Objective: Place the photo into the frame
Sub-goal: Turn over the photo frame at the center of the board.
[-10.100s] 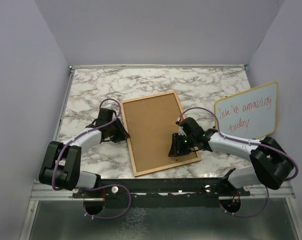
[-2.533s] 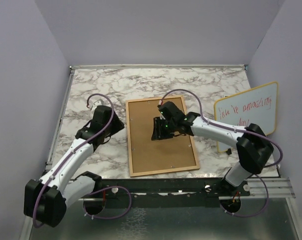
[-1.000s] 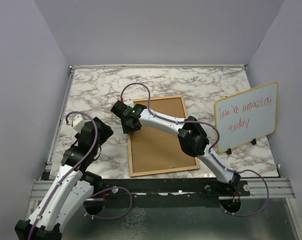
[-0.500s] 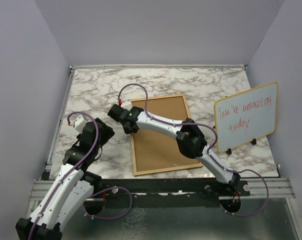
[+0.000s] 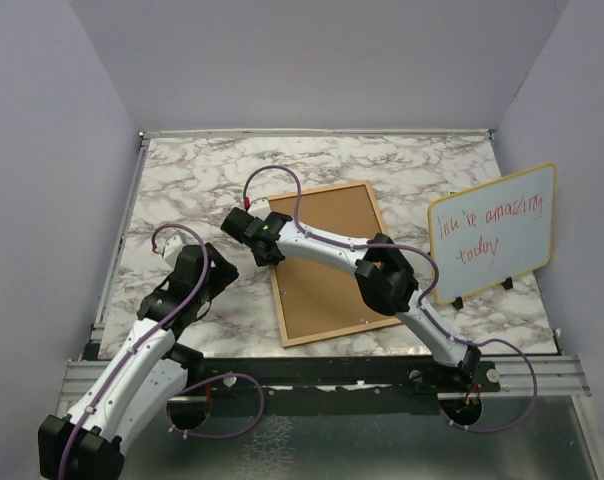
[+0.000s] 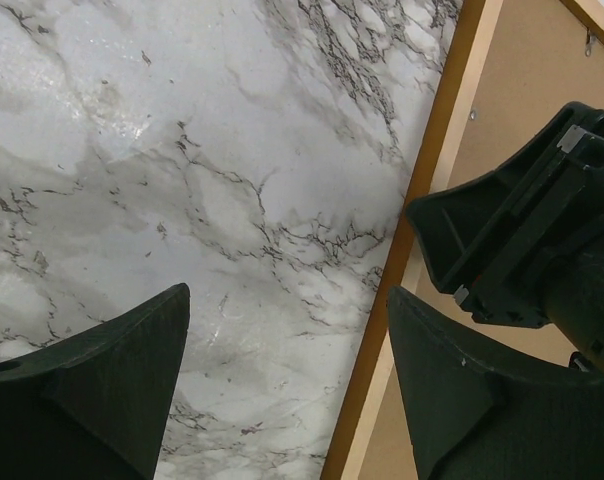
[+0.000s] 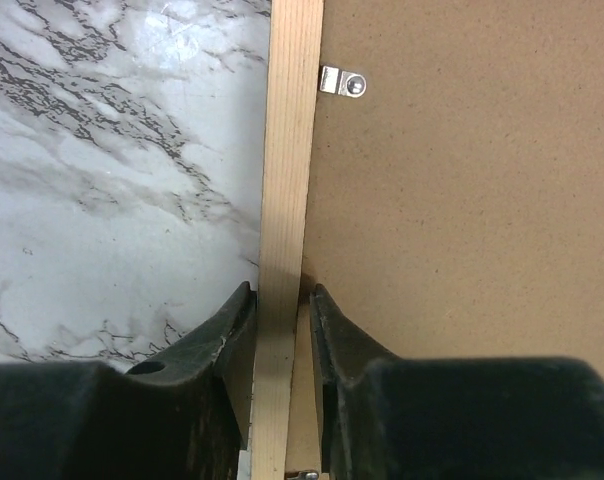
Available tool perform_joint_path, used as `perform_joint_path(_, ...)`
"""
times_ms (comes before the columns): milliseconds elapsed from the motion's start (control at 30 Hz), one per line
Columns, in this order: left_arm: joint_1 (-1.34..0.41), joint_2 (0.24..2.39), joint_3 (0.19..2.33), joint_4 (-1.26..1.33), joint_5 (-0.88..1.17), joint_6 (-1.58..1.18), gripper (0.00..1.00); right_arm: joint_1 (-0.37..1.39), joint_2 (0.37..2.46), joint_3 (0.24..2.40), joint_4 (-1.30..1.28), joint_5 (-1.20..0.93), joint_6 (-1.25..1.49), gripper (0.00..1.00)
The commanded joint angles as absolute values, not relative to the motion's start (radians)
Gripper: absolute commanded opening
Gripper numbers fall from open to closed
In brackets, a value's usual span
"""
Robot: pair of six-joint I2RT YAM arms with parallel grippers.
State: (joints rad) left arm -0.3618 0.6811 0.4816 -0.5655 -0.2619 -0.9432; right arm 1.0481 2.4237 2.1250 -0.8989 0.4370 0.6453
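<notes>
The frame [image 5: 332,265] lies face down on the marble table, brown back board up, thin wooden rim around it. My right gripper [image 5: 265,247] reaches across it and is shut on the rim of its left edge near the far left corner; in the right wrist view the fingers [image 7: 234,320] pinch the wooden rim [image 7: 287,200] from both sides. My left gripper [image 5: 204,285] hovers open over bare marble just left of the frame; the left wrist view shows the rim [image 6: 422,220] and the right gripper's black body [image 6: 522,240]. The photo is not in view.
A yellow-rimmed whiteboard [image 5: 494,234] with red handwriting stands at the right side of the table. Purple walls close in the back and both sides. A small metal clip [image 7: 342,84] sits on the back board by the rim.
The right gripper, holding the left rim, has dragged the frame so it is turned and sits further right. The left arm has lifted away from the frame's left edge.
</notes>
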Motion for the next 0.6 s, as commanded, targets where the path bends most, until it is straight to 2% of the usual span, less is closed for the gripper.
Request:
perform_joint_path(0,-0.359,0.689,0.462,-0.524,-0.214,-0.95,0.8,1.031,2.446,2.099,-0.933,0.444,0.632,0.27)
perform_joint_path(200,-0.359,0.704,0.446,-0.508,-0.187,-0.948,0.8,1.031,2.461,2.098,-0.928,0.421,0.647,0.26)
perform_joint_path(333,-0.359,0.705,0.429,-0.482,-0.156,-0.953,0.8,1.032,2.459,2.127,-0.941,0.471,0.642,0.14)
perform_joint_path(433,-0.359,0.707,0.407,-0.443,-0.11,-0.954,0.8,1.031,2.455,2.165,-0.944,0.493,0.629,0.01)
perform_joint_path(567,-0.359,0.71,0.365,-0.351,-0.02,-0.945,0.8,1.031,2.429,2.221,-0.929,0.495,0.6,0.0)
